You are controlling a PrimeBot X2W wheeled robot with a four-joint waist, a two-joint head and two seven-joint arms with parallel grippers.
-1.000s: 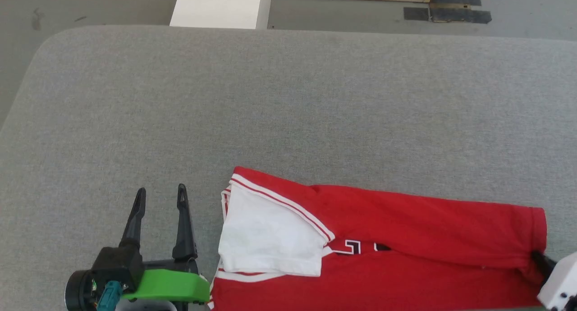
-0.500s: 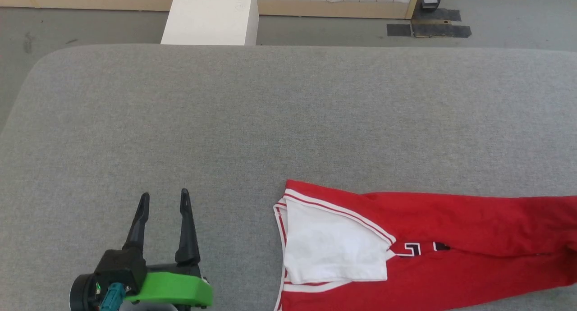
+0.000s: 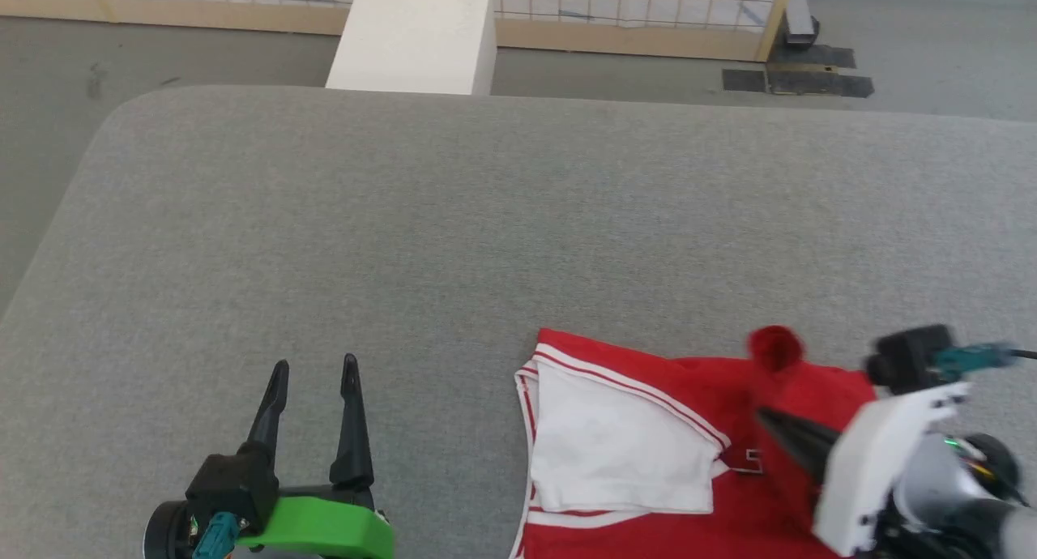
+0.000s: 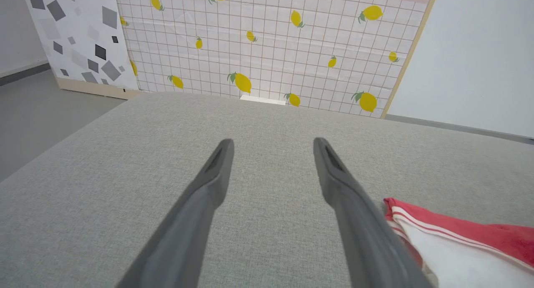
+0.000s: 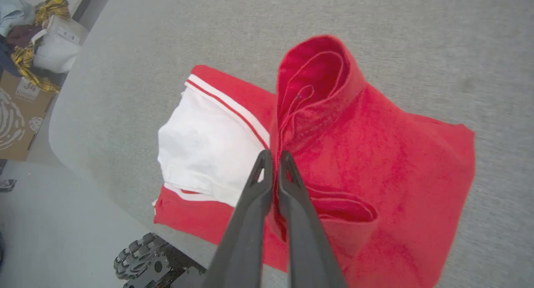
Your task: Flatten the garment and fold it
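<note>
Two grippers noted. Fingers of the right gripper [image 5: 275, 155] pinch tight on a red fold of the garment [image 3: 689, 536], cloth raised in a peak above the rest. It lies at the near edge of the grey padded table [image 3: 405, 219], right of centre, white sleeve [image 3: 616, 454] uppermost at its left end. Fingers of the left gripper [image 3: 314, 363] spread apart, nothing between them, over bare table just left of the cloth.

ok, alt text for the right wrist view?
The right gripper, shut, pinches a bunched fold of the red garment, held up off the grey table. A white sleeve with striped trim lies flat left of it.
</note>
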